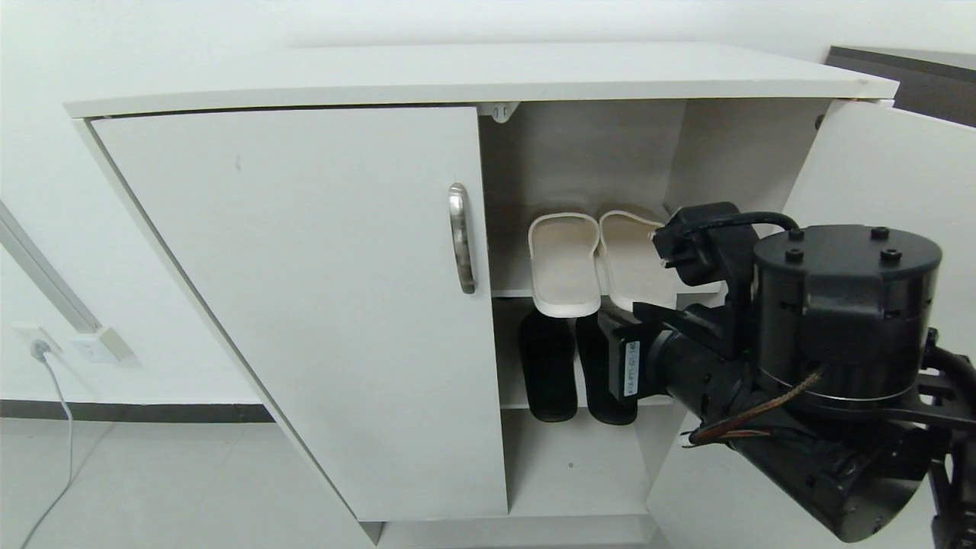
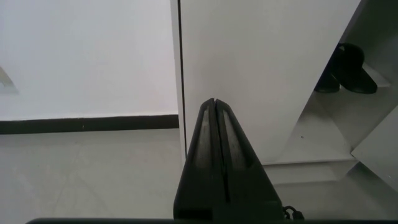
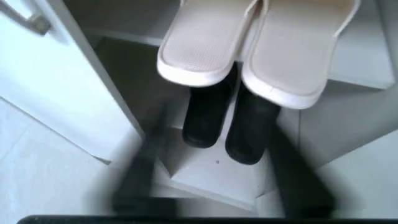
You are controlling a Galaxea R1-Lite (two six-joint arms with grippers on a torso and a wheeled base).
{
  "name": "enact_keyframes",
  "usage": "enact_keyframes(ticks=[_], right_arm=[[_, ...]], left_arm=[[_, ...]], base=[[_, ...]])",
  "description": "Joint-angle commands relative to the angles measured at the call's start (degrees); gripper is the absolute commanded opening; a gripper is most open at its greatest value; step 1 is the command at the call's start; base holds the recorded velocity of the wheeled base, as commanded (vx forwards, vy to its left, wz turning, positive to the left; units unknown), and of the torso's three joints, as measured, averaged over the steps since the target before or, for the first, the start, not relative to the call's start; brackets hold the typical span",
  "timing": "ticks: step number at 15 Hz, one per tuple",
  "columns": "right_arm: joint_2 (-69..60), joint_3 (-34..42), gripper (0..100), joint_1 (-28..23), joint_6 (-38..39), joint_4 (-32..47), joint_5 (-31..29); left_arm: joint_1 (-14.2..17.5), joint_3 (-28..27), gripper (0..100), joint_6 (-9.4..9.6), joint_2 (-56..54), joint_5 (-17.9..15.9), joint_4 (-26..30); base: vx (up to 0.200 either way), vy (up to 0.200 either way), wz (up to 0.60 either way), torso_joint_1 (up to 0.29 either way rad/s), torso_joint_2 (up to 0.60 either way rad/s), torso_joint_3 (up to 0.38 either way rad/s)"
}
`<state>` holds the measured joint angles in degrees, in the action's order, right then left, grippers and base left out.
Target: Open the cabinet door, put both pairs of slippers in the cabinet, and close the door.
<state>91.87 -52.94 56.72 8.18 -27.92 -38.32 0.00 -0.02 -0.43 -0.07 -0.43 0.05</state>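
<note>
The white cabinet has its left door closed and its right door swung open. A pair of white slippers lies on the upper shelf, heels hanging over the edge. Below them a pair of black slippers rests on the lower shelf. My right gripper hangs open just in front of the black pair, holding nothing; its arm stands before the opening. My left gripper is shut and empty, low in front of the closed door.
A metal handle is on the closed door's edge. A wall socket with a cable is at the far left above a dark baseboard. Bare floor lies left of the cabinet. The bottom compartment holds nothing.
</note>
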Motion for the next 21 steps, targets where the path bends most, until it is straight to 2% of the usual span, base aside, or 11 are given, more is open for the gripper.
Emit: enact_keyframes(ticks=[1,4,12,21], right_arm=[[1.65,0.21,0,0.05,0.08,-0.56,-0.01],[2.88,0.47,0,-0.21,0.08,-3.64,-0.36],[2.97,1.44,0,-0.21,-0.09,-3.64,-0.36],[2.88,2.58,0,-0.47,0.08,-3.72,0.08]], left_arm=[[0.0,0.02,0,-0.1,0.07,-0.01,-0.05],[0.0,0.02,0,-0.01,0.07,-0.01,0.04],[0.0,0.02,0,-0.01,0.07,-0.01,-0.05],[0.0,0.02,0,-0.01,0.07,-0.01,-0.05]], base=[[0.0,0.0,0.0,0.0,0.0,0.0],[0.0,0.0,0.0,0.0,0.0,0.0],[0.0,0.0,0.0,0.0,0.0,0.0],[-0.2,0.0,0.0,0.003,0.0,0.004]])
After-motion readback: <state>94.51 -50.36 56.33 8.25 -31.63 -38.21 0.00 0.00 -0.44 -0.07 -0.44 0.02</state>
